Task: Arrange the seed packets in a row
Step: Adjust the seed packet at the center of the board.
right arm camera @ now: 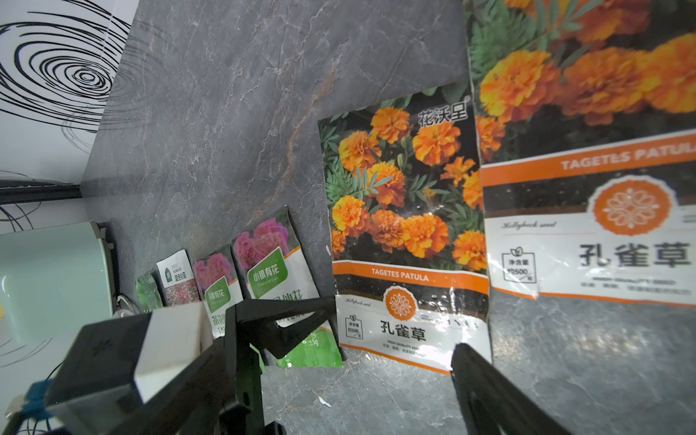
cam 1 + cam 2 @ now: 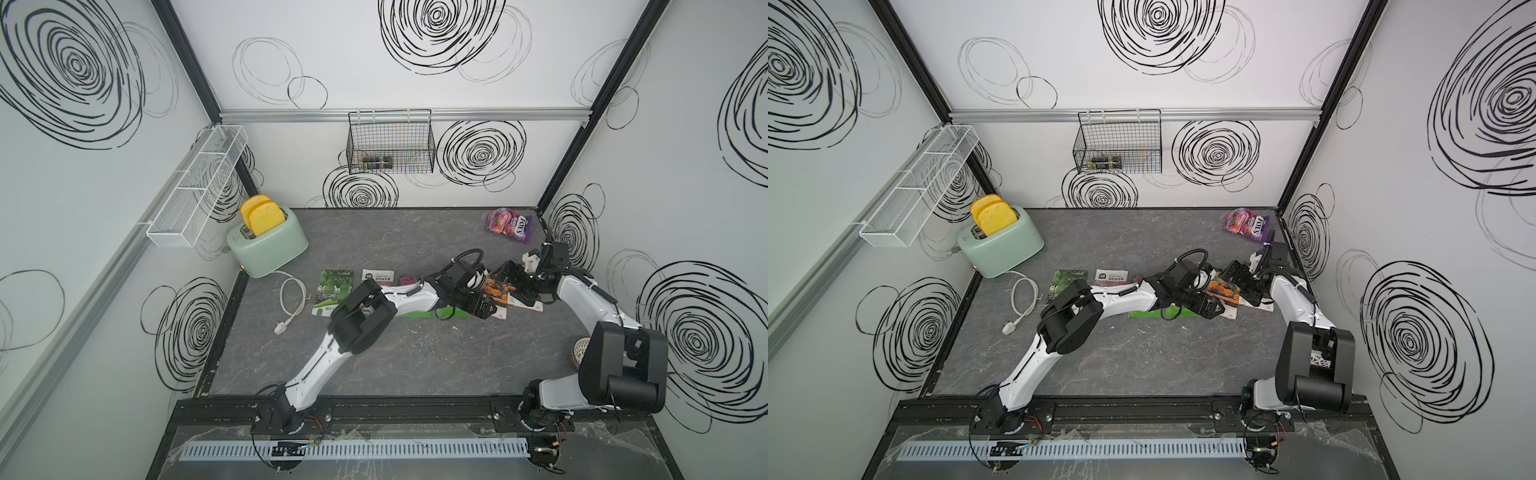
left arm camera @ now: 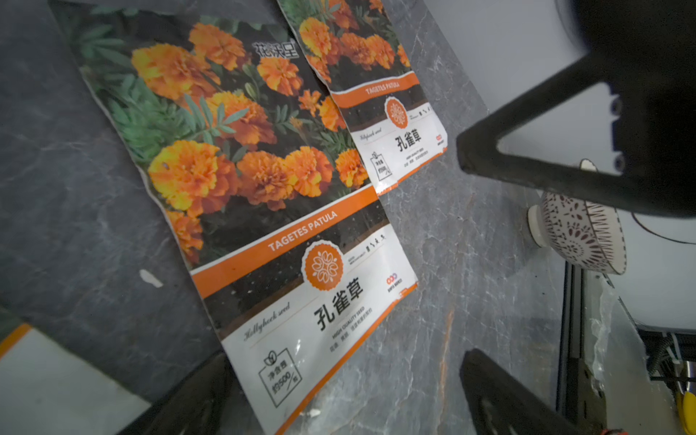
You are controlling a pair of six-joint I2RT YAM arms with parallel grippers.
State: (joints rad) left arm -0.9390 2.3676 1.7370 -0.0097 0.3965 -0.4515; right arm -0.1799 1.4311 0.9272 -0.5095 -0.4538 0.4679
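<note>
Over by the counter's (image 2: 415, 357) right edge, L gripper (image 2: 483, 308) & R gripper (image 2: 513, 284) are both wide open above the marigold seed packets (image 3: 241, 150), holding nothing.

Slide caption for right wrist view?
Six seed packets side by side on grey table, open right tool in foreground.

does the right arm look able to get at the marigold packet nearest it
Likely yes: the right gripper hangs open close over that marigold packet, and nothing visible lies on top of it.

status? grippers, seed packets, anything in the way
Left gripper and right gripper open, empty. Six seed packets in a rough row; two marigold packets overlap at edges. Both grippers crowd that spot; Fox's candy bag far back.
</note>
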